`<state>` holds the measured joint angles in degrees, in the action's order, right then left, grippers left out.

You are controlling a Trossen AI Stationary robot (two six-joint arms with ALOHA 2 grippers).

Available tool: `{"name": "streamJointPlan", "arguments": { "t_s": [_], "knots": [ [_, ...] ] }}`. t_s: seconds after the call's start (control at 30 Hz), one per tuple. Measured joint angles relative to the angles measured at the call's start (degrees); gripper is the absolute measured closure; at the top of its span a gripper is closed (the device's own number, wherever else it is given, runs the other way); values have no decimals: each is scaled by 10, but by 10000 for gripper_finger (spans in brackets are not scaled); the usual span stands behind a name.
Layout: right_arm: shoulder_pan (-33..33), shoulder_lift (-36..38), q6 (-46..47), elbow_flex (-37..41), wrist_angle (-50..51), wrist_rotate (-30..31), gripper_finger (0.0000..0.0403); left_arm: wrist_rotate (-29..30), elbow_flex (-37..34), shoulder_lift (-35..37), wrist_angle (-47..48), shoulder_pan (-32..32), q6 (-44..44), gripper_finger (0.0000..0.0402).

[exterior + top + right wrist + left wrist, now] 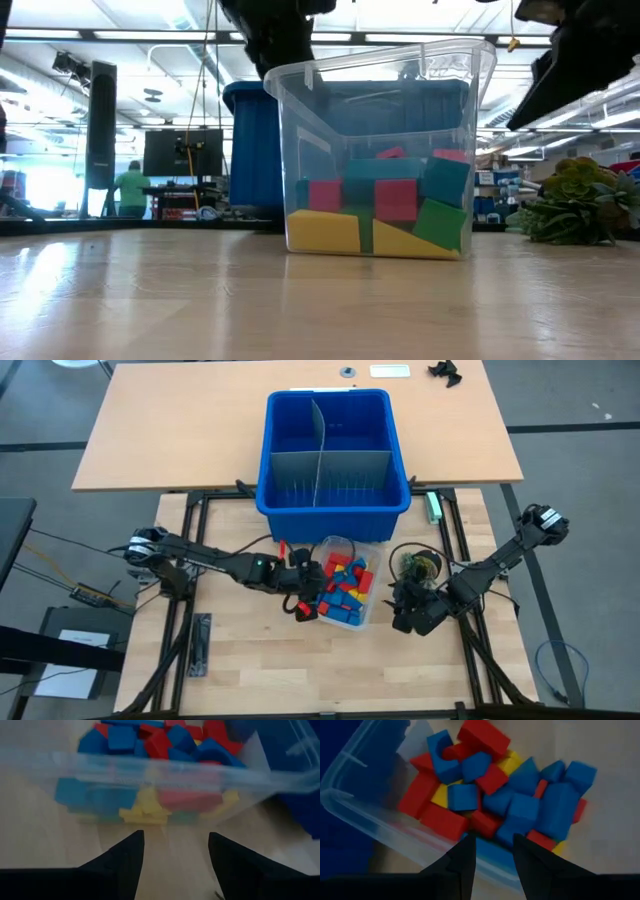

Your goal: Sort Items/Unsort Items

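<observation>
Jumbling blocks, axes seemingly mixed

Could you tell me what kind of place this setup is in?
Probably a robotics lab or workshop. The low view shows an open hall with ceiling strip lights, a monitor and a person at benches behind. The wooden table sits on a black metal frame with trailing cables.
</observation>
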<state>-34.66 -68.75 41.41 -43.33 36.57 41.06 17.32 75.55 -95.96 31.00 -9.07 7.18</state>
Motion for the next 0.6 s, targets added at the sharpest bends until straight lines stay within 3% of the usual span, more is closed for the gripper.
{"name": "streamJointPlan", "arguments": {
  "t_s": [0.27, 0.6],
  "knots": [
    [0, 0, -31, 0, -40, 31, 183, -48, 2, 1, 8, 31, -10, 264],
    [0, 0, -41, 0, -67, 42, 183, -10, -35, 1, 11, 44, -35, 264]
  ]
}}
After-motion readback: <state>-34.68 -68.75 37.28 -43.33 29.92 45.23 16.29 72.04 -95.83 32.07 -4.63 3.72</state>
